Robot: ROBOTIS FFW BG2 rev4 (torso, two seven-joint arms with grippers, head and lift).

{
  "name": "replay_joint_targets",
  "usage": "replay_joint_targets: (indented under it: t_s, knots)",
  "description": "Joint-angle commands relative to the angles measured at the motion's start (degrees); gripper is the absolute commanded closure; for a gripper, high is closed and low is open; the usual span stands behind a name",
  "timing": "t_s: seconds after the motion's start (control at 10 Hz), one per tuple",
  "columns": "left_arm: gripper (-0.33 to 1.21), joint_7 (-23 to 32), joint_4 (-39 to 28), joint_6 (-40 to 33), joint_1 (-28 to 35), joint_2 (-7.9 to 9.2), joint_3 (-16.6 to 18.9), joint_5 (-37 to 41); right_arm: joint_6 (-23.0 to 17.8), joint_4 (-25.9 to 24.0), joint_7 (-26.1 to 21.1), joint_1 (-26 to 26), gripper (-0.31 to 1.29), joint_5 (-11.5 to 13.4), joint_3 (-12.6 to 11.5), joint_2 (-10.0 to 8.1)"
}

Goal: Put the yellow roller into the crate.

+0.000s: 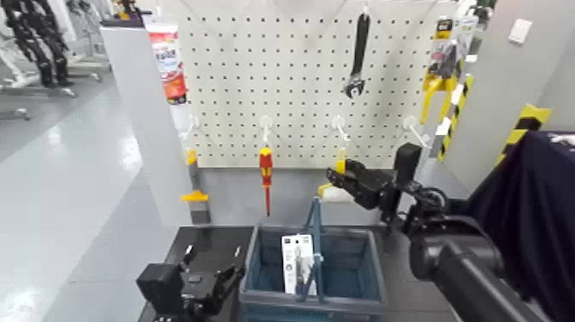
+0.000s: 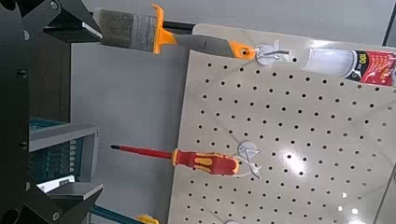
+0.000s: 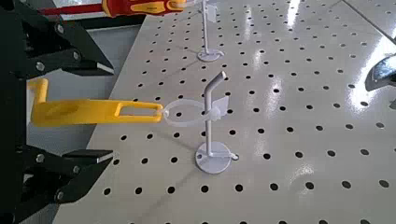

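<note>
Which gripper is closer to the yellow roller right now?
Right. The right gripper is at the yellow roller, its jaws on either side of the handle. The left gripper is lower, beside the crate, well away from the roller.

The right arm reaches forward past the robot's right side of the crate, its black links angling inward to a bent wrist. The right gripper is beyond the crate's far rim, pointing inward, its two dark fingers apart, one on each side of the gap between them. The left gripper is just beside the crate, on the robot's left, with its fingers spread well apart. Its blocky black wrist sits on the side away from the crate.
</note>
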Motion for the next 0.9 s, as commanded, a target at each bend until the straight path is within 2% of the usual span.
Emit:
replay_joint_targets:
  t_s: [0.1,0.6,0.9]
  knots:
    - [0.17,0.00,-0.09,0.00,0.08,-0.11,0.15,0.00,0.39,-0.48,-0.09,0.35,1.23,0.28,-0.03,0.05]
    - [0.17,0.18,0.08,-0.09,0.52,-0.37,0.59,-0.09,0.04,-1.62,0.00,1.14,1.23,0.19,-0.91,0.14]
    - [0.17,0.27,0.08,-0.09,0.87,-0.46,0.85,-0.18,1.18,-6.28,0.08,3.16,1.23,0.02,-0.91,0.14]
